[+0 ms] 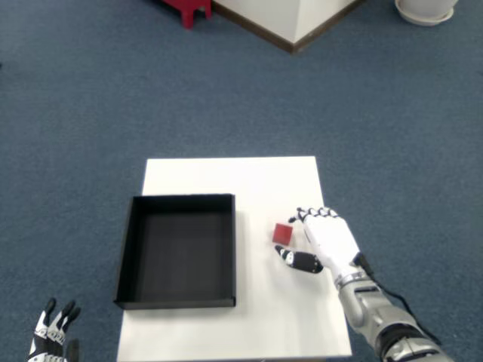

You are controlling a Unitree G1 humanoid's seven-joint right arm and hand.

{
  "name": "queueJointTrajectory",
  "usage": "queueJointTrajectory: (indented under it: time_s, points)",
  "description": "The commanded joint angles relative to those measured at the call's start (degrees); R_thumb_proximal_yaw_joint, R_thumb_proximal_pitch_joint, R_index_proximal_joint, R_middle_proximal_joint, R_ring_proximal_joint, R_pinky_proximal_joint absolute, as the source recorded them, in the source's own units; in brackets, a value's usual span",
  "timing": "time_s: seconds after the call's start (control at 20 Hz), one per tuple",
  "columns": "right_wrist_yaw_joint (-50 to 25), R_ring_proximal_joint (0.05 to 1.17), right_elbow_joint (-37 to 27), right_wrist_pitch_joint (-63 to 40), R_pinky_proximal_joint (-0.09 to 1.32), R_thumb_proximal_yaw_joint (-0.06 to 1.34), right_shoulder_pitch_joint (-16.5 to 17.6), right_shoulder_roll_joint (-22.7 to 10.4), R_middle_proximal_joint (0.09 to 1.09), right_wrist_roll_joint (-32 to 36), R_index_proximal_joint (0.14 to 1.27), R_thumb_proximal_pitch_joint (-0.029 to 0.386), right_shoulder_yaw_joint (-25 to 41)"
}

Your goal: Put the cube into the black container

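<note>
A small red cube [283, 234] rests on the white table [226, 177], right of the black container [179, 250], which is a shallow open tray with nothing inside. My right hand [323, 241] is just right of the cube, palm turned toward it. Its curled fingers [311, 214] arch over the cube's far right side and the thumb [299, 260] reaches in below it. Small gaps show between hand and cube, so the hand is open and not holding it.
The table stands on blue carpet. My left hand [51, 335] hangs low at the bottom left, off the table. A red object [186, 9], a white wall corner [290, 19] and a white pot base [426, 10] lie far beyond.
</note>
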Motion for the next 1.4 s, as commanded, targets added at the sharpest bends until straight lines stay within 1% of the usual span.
queueJointTrajectory:
  time_s: [0.05, 0.35, 0.7, 0.95, 1.15, 1.35, 1.4]
  points:
    - [-3.2, 0.28, -1.6, -2.4, 0.23, 0.67, -2.6, -1.4, 0.26, 1.3, 0.54, 0.044, -0.5]
    - [-2.6, 0.27, -1.0, -3.5, 0.20, 0.68, -2.8, -1.5, 0.25, 1.6, 0.60, 0.049, -0.7]
    - [-1.8, 0.26, -0.7, -4.8, 0.15, 0.68, -3.1, -1.4, 0.24, 1.8, 0.63, 0.061, -1.1]
    - [-0.7, 0.25, -0.2, -5.6, 0.10, 0.68, -3.2, -1.2, 0.23, 2.2, 0.63, 0.061, -1.4]
    - [0.3, 0.24, 0.1, -6.2, 0.03, 0.69, -2.8, -1.6, 0.23, 2.6, 0.62, 0.067, -1.9]
    - [1.2, 0.24, 0.3, -6.1, 0.03, 0.69, -2.8, -1.8, 0.22, 2.6, 0.62, 0.070, -2.0]
    - [1.3, 0.24, 0.3, -6.2, 0.03, 0.70, -2.9, -1.9, 0.22, 2.6, 0.55, 0.067, -2.0]
